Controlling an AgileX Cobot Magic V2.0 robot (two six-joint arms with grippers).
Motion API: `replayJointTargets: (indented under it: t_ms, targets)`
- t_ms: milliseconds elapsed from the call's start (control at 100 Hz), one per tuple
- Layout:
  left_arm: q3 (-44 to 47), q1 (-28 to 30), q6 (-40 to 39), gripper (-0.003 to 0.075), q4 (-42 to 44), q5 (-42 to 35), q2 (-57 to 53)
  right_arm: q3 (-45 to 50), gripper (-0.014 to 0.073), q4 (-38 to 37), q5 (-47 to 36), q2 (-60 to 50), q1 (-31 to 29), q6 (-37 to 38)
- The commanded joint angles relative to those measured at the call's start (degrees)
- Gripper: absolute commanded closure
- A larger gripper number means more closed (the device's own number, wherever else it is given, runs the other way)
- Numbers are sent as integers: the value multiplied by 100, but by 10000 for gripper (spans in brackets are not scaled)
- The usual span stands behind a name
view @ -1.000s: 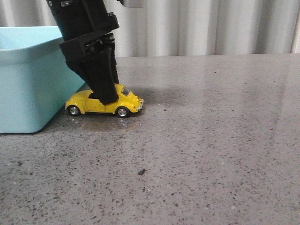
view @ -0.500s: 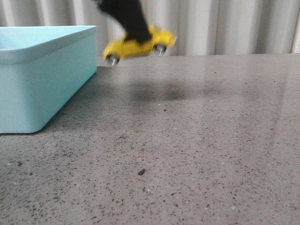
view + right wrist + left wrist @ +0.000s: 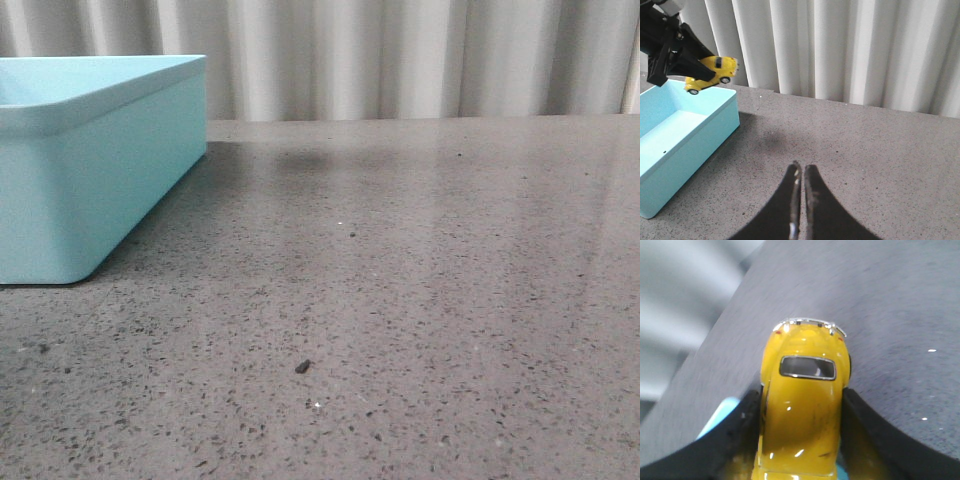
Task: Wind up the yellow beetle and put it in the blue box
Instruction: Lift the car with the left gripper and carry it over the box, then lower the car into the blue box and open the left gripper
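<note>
The yellow beetle (image 3: 802,405) is held between the black fingers of my left gripper (image 3: 802,394), rear window up, high above the grey table. In the right wrist view the left gripper (image 3: 701,69) holds the beetle (image 3: 714,72) in the air over the far end of the blue box (image 3: 700,145). The box is open and looks empty, and stands at the left in the front view (image 3: 100,170). A strip of the box (image 3: 717,416) shows under the left finger. My right gripper (image 3: 801,167) is shut and empty, above the table right of the box. Neither gripper nor the beetle shows in the front view.
The speckled grey tabletop (image 3: 400,300) stretches right of the box. A pleated white curtain (image 3: 400,60) hangs behind the table's far edge. A small dark speck (image 3: 302,367) lies on the table near the front.
My left gripper has lifted the beetle off the table beside the box, carried it up, and left the front view.
</note>
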Motion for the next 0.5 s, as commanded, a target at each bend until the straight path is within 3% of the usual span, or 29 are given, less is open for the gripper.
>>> replayJointTargets:
  t_ms: [0,140,300,490]
  targets:
    - [-180,229,-1100,639,407,8,-332,-126,634,2,-475,28,16,0]
    - [-180,530,-2174,639,1264,8,-356,-126,635,12,-475,28,16,0]
    - [46,890,-2384,640,1346,8,-356,-126,635,77,-475,28,16,0]
    - [968,1079,-2724,639,1222,8,-376,-126,635,125,-452,28,16,0]
